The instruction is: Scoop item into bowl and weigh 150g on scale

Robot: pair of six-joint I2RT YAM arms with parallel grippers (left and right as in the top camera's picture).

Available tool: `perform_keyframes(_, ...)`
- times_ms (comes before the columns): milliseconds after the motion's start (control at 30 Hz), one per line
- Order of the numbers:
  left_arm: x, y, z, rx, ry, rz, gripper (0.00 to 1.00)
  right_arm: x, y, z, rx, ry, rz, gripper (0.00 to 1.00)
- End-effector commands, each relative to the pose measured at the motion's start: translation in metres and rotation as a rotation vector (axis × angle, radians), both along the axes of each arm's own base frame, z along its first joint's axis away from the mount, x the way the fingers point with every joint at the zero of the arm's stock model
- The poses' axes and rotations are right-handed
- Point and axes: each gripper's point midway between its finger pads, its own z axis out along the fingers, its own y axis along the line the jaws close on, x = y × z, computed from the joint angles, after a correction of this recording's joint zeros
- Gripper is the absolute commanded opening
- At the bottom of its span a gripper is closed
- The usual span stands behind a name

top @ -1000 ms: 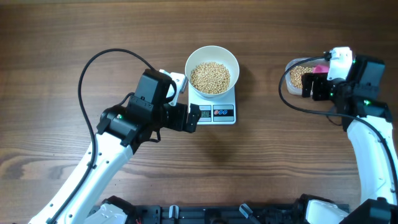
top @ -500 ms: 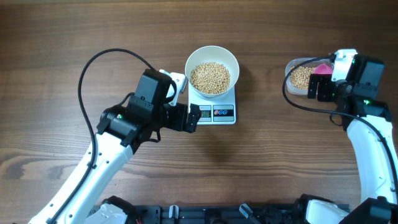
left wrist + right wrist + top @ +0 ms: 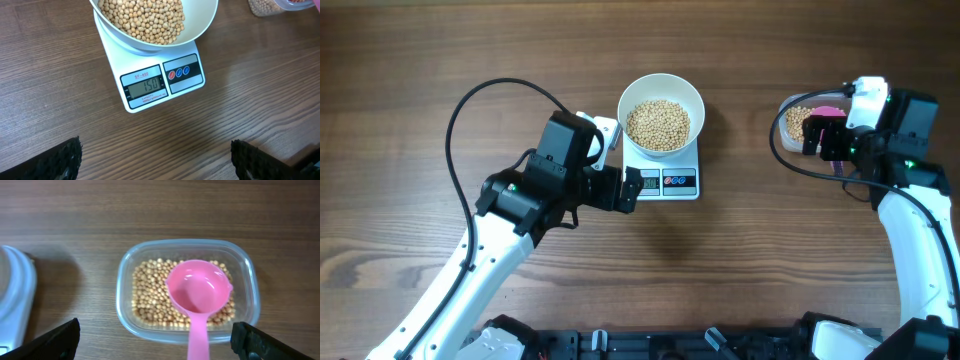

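Note:
The white bowl (image 3: 661,96) (image 3: 202,25) stands on the small white scale (image 3: 668,181) (image 3: 165,80) and holds a heap of tan beans (image 3: 657,124) (image 3: 142,17). The scale's display shows 150. My left gripper (image 3: 632,190) (image 3: 157,165) hovers open just left of the scale's front, with bare wood between its fingers. My right gripper (image 3: 820,138) (image 3: 160,345) stands open over the near edge of a clear tub (image 3: 790,125) (image 3: 125,280) of beans (image 3: 150,295). A pink scoop (image 3: 830,112) (image 3: 200,287) rests in the tub, its handle lying between the wide-apart fingers without touching them.
Dark wooden table (image 3: 740,270) all round. A black cable (image 3: 470,110) loops above the left arm, and another cable (image 3: 780,150) curves round the tub on the right. The scale's edge (image 3: 12,295) shows at the left of the right wrist view.
My right gripper drifted slightly right over the tub, then came back left over its near edge. The left arm, bowl and scale have not moved.

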Motion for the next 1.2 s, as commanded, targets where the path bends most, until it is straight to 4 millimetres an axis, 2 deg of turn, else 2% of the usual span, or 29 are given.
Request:
perform_keyframes(0, -0.001, -0.002, 0.004, -0.004, -0.016, -0.019, 1.0, 0.001, 0.026, 0.028, 0.098, -0.087, 0.096, 1.0)
perform_keyframes(133, -0.001, -0.002, 0.004, -0.004, -0.016, -0.019, 1.0, -0.009, 0.037, 0.045, 0.14, -0.117, 0.122, 1.0)
perform_keyframes(367, -0.001, -0.002, 0.004, -0.004, -0.016, -0.019, 1.0, -0.055, 0.047, 0.063, 0.185, -0.076, 0.083, 1.0)
perform_keyframes(433, -0.001, -0.002, 0.004, -0.004, -0.016, -0.019, 1.0, -0.068, 0.047, 0.067, 0.205, -0.063, 0.037, 1.0)
perform_keyframes(567, -0.001, -0.002, 0.004, -0.004, -0.016, -0.019, 1.0, -0.101, 0.032, 0.071, 0.192, -0.031, -0.133, 1.0)
perform_keyframes(733, -0.001, -0.002, 0.004, -0.004, -0.016, -0.019, 1.0, -0.135, 0.036, 0.082, 0.279, -0.037, -0.253, 1.0)
perform_keyframes(800, -0.001, -0.002, 0.004, -0.004, -0.016, -0.019, 1.0, -0.143, 0.038, 0.081, 0.325, -0.021, -0.299, 1.0)
perform_keyframes(900, -0.001, -0.002, 0.004, -0.004, -0.016, -0.019, 1.0, -0.158, 0.041, 0.067, 0.396, 0.071, -0.385, 1.0)
perform_keyframes(1033, -0.001, -0.002, 0.004, -0.004, -0.016, -0.019, 1.0, -0.157, 0.04, 0.061, 0.402, 0.102, -0.404, 1.0)
perform_keyframes(1167, -0.001, -0.002, 0.004, -0.004, -0.016, -0.019, 1.0, -0.146, 0.027, 0.069, 0.354, 0.03, -0.432, 1.0)
